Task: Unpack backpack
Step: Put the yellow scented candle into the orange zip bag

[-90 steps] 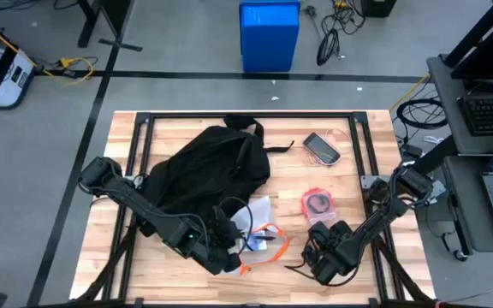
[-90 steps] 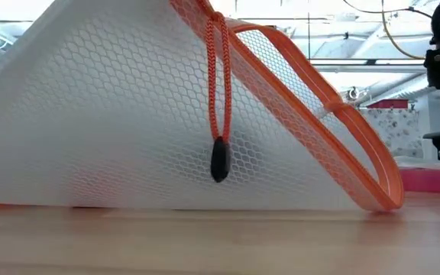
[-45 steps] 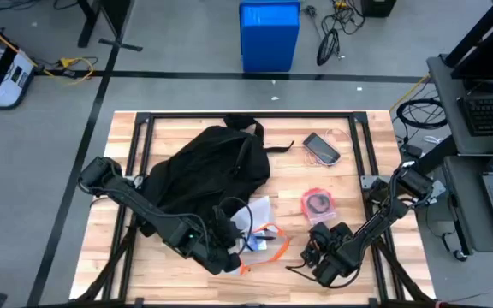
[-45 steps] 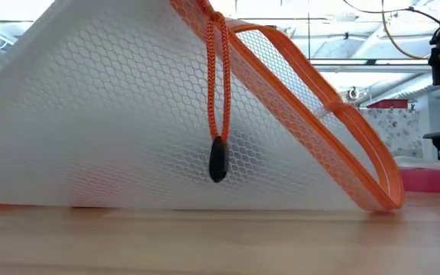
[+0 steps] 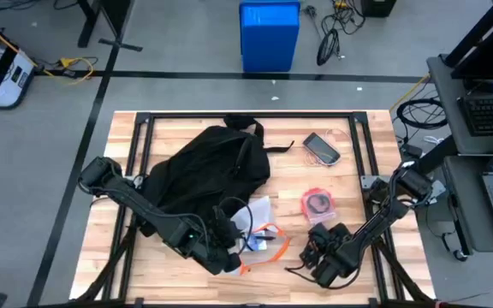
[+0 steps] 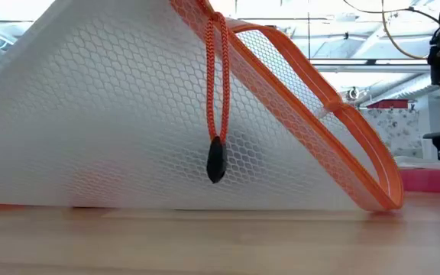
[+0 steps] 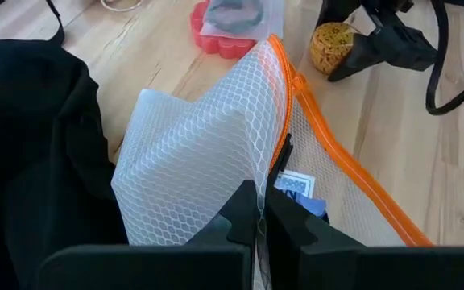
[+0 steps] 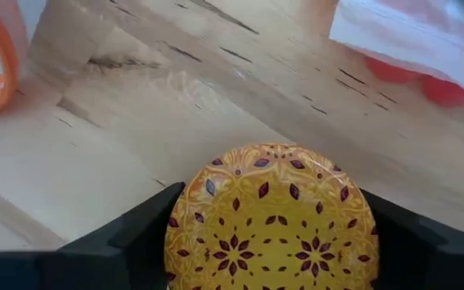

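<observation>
Little is changing against the earlier frames. In the low view the black zip pull [image 6: 216, 161] is swinging slightly to the left on its orange cord, and in the high view the right gripper [image 5: 322, 249] is shifting a touch. So the task is sitting in a near pause, nothing new leaving the bag.

Left gripper [image 7: 260, 221] is sitting near the front edge of the worktop [image 5: 358, 180], left of centre, fingers [image 7: 242, 211] pinched together on the white mesh pouch [image 7: 208, 153] with orange trim, at the backpack's front end.

The backpack [image 5: 199, 175] is lying left of centre. Long axis is running diagonally from the back edge towards the front-left, top handle pointing at the back edge.

Further right: a phone-like device [image 5: 321, 147] near the back edge, a pink packet [image 5: 317, 202] nearer the middle.

Right gripper is working near the front edge, right of centre, fingers closed on a yellow patterned round object [image 8: 272, 217] just above the wood.
</observation>
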Motion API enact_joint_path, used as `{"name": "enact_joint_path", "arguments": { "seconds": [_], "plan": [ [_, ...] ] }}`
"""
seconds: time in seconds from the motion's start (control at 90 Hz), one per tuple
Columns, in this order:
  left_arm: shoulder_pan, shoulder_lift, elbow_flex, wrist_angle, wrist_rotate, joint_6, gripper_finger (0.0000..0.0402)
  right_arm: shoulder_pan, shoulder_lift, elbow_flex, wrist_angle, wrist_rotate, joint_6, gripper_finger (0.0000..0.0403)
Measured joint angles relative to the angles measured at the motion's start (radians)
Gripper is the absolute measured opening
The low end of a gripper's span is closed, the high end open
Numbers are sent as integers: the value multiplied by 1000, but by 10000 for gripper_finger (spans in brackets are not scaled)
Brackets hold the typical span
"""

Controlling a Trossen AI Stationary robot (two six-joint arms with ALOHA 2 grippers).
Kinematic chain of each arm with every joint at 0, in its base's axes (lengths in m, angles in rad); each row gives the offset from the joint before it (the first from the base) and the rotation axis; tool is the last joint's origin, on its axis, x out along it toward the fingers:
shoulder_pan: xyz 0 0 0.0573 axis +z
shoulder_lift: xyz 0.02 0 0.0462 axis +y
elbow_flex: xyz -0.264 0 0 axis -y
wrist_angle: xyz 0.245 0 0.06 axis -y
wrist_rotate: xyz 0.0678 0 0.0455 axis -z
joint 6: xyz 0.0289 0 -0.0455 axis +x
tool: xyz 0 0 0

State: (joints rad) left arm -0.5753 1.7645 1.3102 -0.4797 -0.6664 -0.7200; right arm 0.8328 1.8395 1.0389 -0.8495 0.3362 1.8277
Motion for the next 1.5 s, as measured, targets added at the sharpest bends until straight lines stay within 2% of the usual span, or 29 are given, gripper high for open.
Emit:
{"name": "enact_joint_path", "arguments": {
  "seconds": [0.267,0.522,0.733,1.044,1.178,1.378,1.5],
  "plan": [
    [0,0,0,0,0,0,0,-1,5,95,2,22,-108,279],
    [0,0,0,0,0,0,0,-14,4,180,42,161,-216,280],
    [0,0,0,0,0,0,0,-87,1,226,220,272,-456,280],
    [0,0,0,0,-1,0,0,-264,1,227,501,261,-843,281],
    [0,0,-1,-1,-9,1,0,-322,5,227,543,196,-897,281],
    [3,0,-1,1,-45,16,0,-341,33,227,561,132,-901,281],
    [10,0,-1,3,-46,28,0,-359,56,227,611,134,-924,285]
  ]
}}
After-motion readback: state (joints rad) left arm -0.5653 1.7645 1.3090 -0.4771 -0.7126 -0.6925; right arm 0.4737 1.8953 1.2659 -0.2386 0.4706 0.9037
